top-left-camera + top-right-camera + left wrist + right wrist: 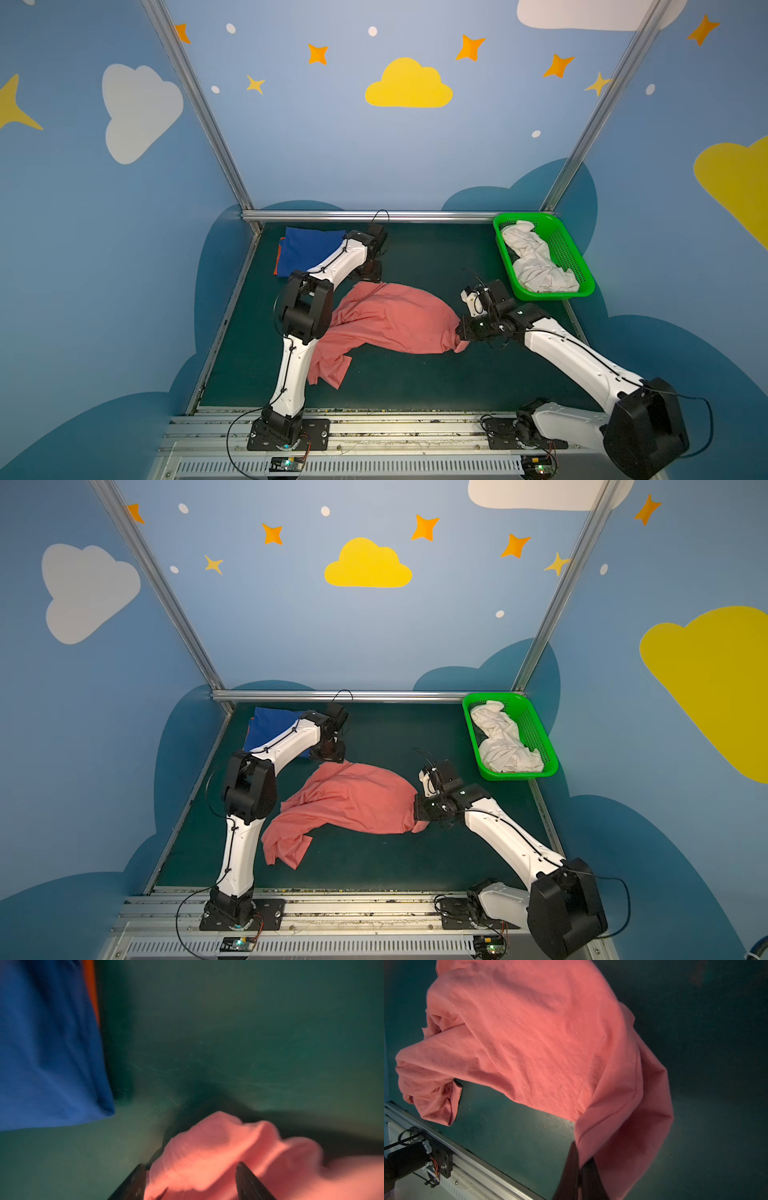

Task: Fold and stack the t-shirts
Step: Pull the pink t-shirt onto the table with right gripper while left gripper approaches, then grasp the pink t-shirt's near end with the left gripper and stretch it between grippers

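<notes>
Salmon-pink t-shirt (390, 320) is pinched by the right gripper (581, 1153); only a wrist view shows the left gripper (190, 1164) spread over it.

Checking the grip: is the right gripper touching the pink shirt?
Touching. The right wrist view shows the right gripper shut on a fold of the pink shirt.

Both top views were evenly lit but bowed at the edges, the wrist views dim, the salmon-pink t-shirt (207, 1151) blurred.
</notes>
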